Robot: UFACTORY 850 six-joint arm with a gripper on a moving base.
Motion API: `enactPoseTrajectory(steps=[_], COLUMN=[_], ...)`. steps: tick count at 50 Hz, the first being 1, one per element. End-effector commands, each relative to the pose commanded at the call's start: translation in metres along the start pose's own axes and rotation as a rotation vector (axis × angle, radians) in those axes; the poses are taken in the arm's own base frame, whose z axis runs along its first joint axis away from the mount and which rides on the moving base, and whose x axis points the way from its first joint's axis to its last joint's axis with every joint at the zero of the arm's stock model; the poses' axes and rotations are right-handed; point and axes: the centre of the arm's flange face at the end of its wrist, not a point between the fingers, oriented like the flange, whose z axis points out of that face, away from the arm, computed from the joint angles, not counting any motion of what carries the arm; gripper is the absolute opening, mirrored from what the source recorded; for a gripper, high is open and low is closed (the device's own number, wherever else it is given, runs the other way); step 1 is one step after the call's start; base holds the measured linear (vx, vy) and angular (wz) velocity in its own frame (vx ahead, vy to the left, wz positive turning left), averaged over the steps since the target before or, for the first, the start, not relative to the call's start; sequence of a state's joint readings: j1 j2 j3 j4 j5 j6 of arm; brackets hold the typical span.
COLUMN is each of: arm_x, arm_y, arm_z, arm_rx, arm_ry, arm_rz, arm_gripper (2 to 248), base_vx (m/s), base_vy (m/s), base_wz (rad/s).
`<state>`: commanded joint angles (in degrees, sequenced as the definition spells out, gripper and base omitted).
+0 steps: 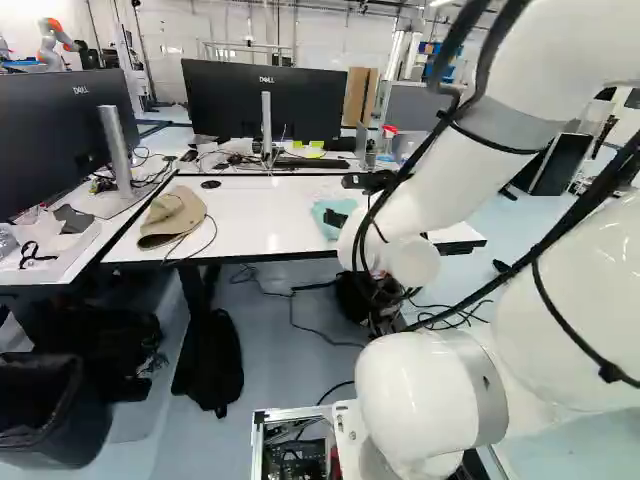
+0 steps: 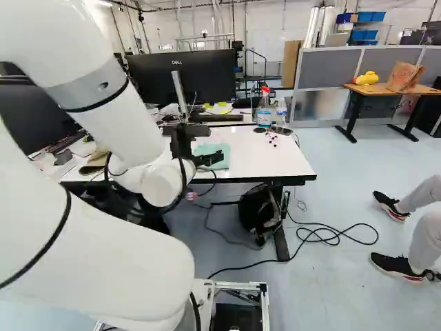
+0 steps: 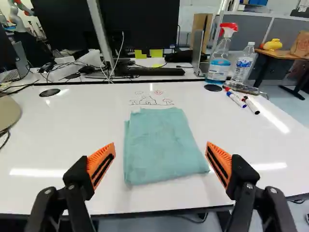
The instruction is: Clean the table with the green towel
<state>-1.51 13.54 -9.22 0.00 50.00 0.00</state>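
On the white table [image 3: 63, 135] lies the green towel [image 3: 159, 145], folded, ahead of the gripper [image 2: 212, 143], its fingers spread wide. Near the table's far edge stand a spray bottle [image 3: 220, 60] and a clear bottle [image 3: 242, 64], contents uncertain. Only the wrist view shows the drawing [image 3: 150, 100] just beyond the towel.

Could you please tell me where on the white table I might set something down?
On the white table, the widest bare patch lies between the tan cap and the green towel; another lies between towel and markers. It is crowded around the markers, spray bottle and water bottle.
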Motion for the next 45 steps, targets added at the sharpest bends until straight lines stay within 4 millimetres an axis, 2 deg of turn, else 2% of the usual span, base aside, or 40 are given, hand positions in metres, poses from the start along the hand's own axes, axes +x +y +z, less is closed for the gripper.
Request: enactPoseTrajectory(steps=[14, 45], arm_x=[0.017, 0.035], arm_y=[0.008, 0.018], arm_z=[0.025, 0.086], arm_rx=[-0.022, -0.045], arm_ry=[0.008, -0.032], arm_rz=[0.007, 0.016], arm_gripper=[247, 247], base_vx=[0.000, 0.000], base_vy=[0.000, 0.000], base_wz=[0.000, 0.000])
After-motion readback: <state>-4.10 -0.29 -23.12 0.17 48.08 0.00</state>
